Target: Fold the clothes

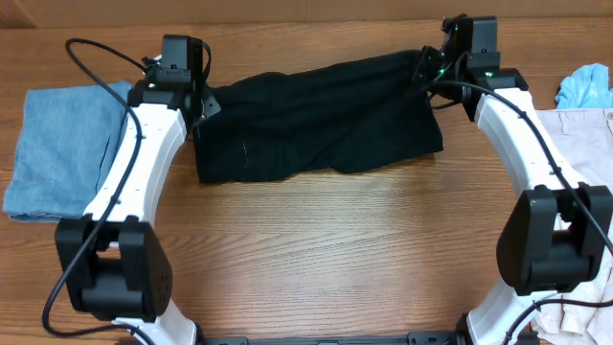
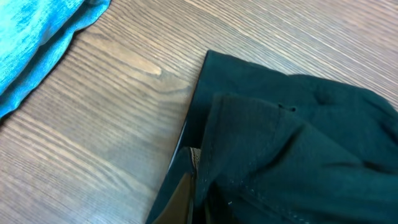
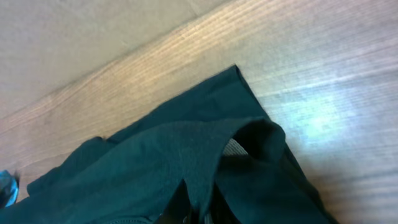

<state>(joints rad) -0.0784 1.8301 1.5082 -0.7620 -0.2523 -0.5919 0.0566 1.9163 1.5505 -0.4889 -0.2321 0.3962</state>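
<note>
Overhead, shorts: the black shorts (image 1: 316, 120) lay spread across the far middle of the table (image 1: 316, 249), wrinkled and not yet folded.
Overhead, left gripper (image 1: 199, 96): I had it at the shorts' far left corner, holding the cloth up off the table.
Overhead, right gripper (image 1: 428, 69): I had it at the far right corner, also holding the cloth up.
Overhead, other clothes: a faded-blue garment (image 1: 57, 149) lay flat beyond my left arm, apart from the shorts. A light-blue piece (image 1: 584, 86) and a beige piece (image 1: 575, 144) sat by the right edge.
Left wrist, grip: my jaws were closed narrow on the black hem, which draped over one finger (image 2: 181, 193) and hid most of it. The corner stood raised off the wood.
Right wrist, grip: my jaws were pinched shut on a tented ridge of the same cloth, with the corner hanging loose beyond.
Risk, thin bite: each hold looked to be near the hem, so I judged a quick pull could slip a corner free.
Risk, uneven lift: if one arm led, the fold line would skew and the slack middle would bunch.
Risk, layers: I could not tell whether I held both layers. One layer alone would peel open.
</note>
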